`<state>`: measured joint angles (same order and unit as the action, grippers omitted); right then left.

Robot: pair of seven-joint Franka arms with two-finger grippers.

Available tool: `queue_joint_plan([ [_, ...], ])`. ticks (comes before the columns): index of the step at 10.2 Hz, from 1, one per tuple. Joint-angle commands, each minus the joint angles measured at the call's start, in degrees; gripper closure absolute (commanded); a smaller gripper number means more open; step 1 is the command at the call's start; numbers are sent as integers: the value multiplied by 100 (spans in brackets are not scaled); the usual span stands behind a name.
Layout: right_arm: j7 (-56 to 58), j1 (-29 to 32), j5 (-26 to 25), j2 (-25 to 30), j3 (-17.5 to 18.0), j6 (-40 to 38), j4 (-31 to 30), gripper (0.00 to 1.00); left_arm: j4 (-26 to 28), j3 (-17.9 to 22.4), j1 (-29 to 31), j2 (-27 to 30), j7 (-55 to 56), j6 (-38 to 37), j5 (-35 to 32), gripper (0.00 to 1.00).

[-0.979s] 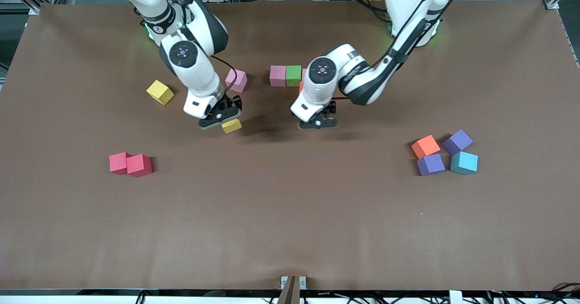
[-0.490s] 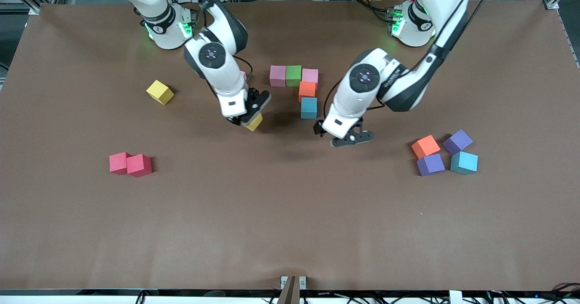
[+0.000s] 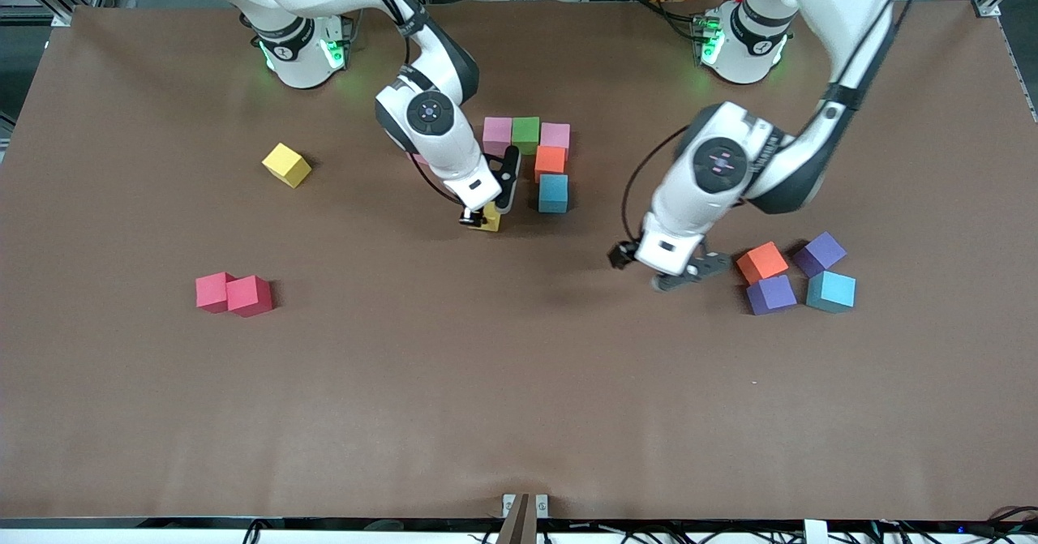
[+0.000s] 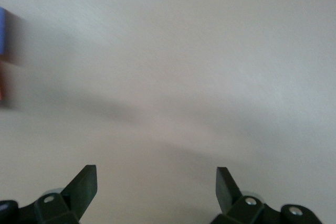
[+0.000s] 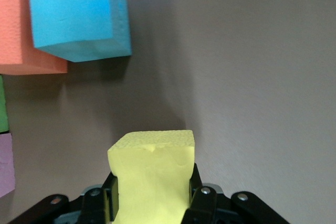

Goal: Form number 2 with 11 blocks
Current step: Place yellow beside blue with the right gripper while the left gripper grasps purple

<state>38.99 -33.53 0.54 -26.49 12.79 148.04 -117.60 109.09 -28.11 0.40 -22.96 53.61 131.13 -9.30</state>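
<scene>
A row of pink (image 3: 497,136), green (image 3: 525,134) and pink (image 3: 555,135) blocks lies mid-table, with an orange block (image 3: 551,163) and a light blue block (image 3: 554,193) in a line down from its left-arm end. My right gripper (image 3: 486,213) is shut on a yellow block (image 3: 489,220), low over the mat beside the light blue block. In the right wrist view the yellow block (image 5: 152,177) sits between the fingers, the light blue block (image 5: 79,14) ahead. My left gripper (image 3: 677,278) hangs open and empty over bare mat beside a loose orange block (image 3: 762,262).
Two purple blocks (image 3: 819,254) (image 3: 770,294) and a teal one (image 3: 831,291) lie with the loose orange block toward the left arm's end. A second yellow block (image 3: 286,164) and two red blocks (image 3: 235,294) lie toward the right arm's end.
My right gripper has carried the yellow block toward the light blue block. My left gripper has moved away from the block row toward the cluster at the left arm's end.
</scene>
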Motion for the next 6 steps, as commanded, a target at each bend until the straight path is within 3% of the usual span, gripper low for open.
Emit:
queue_joint_plan([
  [1,153,-450,-98,-136,-232,-12,185,84,33,-80,634,-15,-724,-114,-99,0],
  [3,144,-890,-63,-146,-514,58,203,86,33,-63,1057,-130,-1499,-193,-107,0],
  [6,65,-1155,7,-242,-602,233,203,87,33,-54,1638,-191,-3038,-193,-107,0],
])
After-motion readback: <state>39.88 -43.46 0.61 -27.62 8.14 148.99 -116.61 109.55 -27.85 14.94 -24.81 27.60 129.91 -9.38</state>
